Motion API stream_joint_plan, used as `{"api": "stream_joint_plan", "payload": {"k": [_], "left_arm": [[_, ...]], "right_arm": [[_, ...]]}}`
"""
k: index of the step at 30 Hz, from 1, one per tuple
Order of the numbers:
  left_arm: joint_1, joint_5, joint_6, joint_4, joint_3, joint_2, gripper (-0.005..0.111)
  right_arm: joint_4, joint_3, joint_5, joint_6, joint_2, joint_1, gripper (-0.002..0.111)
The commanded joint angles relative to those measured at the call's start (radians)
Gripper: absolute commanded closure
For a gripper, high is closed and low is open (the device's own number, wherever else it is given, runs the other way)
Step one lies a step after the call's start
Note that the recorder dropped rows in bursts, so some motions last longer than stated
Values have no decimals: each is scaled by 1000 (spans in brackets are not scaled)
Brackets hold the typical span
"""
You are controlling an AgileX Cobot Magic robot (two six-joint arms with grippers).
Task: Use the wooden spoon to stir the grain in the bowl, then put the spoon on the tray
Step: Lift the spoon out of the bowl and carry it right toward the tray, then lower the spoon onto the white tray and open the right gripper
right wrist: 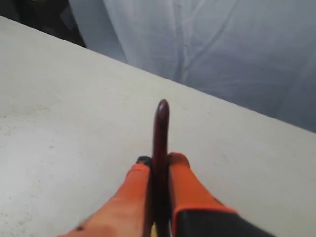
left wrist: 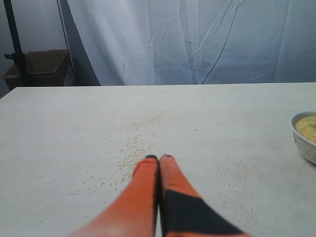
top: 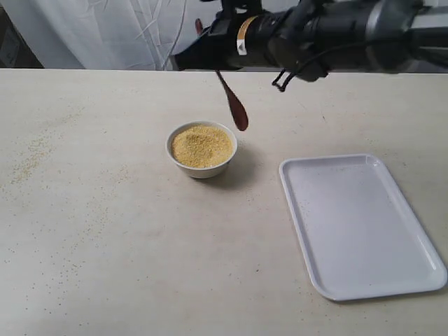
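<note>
The white bowl [top: 201, 149] stands mid-table, filled with golden grain [top: 201, 145]. The dark wooden spoon [top: 234, 105] hangs tilted above the bowl's far right rim, clear of the grain. My right gripper [top: 213, 61] reaches in from the right and is shut on the spoon's handle. In the right wrist view the spoon [right wrist: 160, 133] stands between the orange fingers of that gripper [right wrist: 159, 160]. The white tray [top: 360, 224] lies empty at the right front. My left gripper [left wrist: 159, 158] is shut on nothing, raised well over the table, with the bowl [left wrist: 306, 136] off to one side.
Loose grains are scattered on the table at the left [top: 31, 161] and ahead of the left gripper [left wrist: 138, 143]. A white curtain hangs behind the table. A brown box [left wrist: 42, 66] sits beyond the table's far edge.
</note>
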Motion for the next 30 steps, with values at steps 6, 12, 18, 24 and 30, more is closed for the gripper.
{"api": "stream_joint_plan", "payload": {"k": [6,12,18,24,30], "left_arm": [[1,-5,-3,-1,5,-5,107],[1,-5,-3,-1,5,-5,107],[1,-5,-3,-1,5,-5,107],[1,-5,-3,-1,5,-5,107],[1,-5,-3,-1,5,-5,107]], "right_arm": [[478,0,784,-465,-116,-240,109],[1108,106,1034,-962,-121,-503,109],[1268,333,900,-1137,-121,-577,109],[1344,517,587,-1175,-121,-564,104],[1301,538,500,-1187,-121,-564,60]]}}
